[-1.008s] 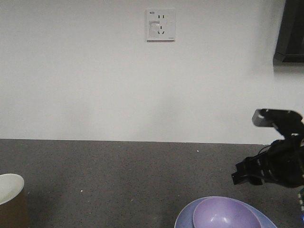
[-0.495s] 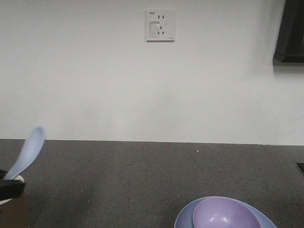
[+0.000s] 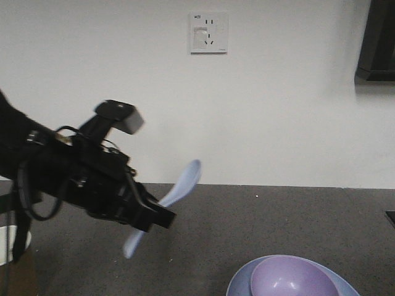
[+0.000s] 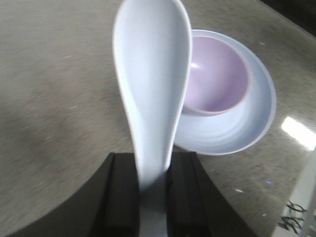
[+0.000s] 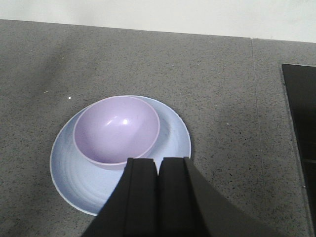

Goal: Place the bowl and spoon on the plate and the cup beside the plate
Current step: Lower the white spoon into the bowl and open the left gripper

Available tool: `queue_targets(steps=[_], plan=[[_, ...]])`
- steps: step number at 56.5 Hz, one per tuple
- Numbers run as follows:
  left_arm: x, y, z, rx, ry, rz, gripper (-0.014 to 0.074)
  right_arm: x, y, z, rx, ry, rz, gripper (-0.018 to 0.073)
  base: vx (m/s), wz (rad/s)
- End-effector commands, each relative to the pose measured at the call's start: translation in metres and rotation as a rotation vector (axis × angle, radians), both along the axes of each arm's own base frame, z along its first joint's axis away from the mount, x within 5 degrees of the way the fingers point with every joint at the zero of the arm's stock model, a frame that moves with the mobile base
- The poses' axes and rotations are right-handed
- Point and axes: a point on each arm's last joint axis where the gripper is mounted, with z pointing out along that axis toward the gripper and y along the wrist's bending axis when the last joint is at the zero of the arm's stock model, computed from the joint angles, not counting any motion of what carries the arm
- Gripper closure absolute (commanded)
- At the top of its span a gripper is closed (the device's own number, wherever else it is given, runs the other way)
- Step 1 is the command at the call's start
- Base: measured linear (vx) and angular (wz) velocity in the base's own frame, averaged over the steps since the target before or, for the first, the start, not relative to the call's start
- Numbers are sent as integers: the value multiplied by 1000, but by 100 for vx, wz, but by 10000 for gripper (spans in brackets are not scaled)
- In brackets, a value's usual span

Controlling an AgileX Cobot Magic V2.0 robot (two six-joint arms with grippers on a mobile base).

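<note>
My left gripper (image 3: pixel 159 213) is shut on the pale blue-white spoon (image 3: pixel 185 179) and holds it in the air, left of the plate, scoop tilted up to the right. In the left wrist view the spoon (image 4: pixel 153 74) runs up from between the fingers (image 4: pixel 123 187), and its scoop overlaps the lavender bowl (image 4: pixel 217 74) sitting on the grey-blue plate (image 4: pixel 247 128). My right gripper (image 5: pixel 158 165) is shut on nothing, hovering short of the plate (image 5: pixel 69 168) and its bowl (image 5: pixel 116 128). The brown cup (image 3: pixel 15 271) stands at the bottom left, partly hidden by the left arm.
The worktop (image 3: pixel 247 216) is dark speckled grey and ends at a white wall with a socket (image 3: pixel 208 32). A black panel (image 5: pixel 301 123) lies flush in the counter right of the plate. A dark object (image 3: pixel 376 43) hangs at the top right.
The right arm has left the front view. The left arm came in from the left with the spoon, sinking and moving right toward the plate.
</note>
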Motion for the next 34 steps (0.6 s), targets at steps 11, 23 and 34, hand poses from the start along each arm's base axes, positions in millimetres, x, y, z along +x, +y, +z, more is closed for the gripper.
queue_targets(steps=[11, 23, 34], plan=[[-4, -75, -8, -93, 26, -98, 596, 3, -1, 13, -1, -93, -15, 569, 0, 0], [2, -114, -42, -52, 108, -147, 596, 3, -2, 13, -4, -94, -17, 569, 0, 0], [14, -126, -61, -39, 169, -112, 559, 3, -2, 13, -4, -94, -17, 568, 0, 0]])
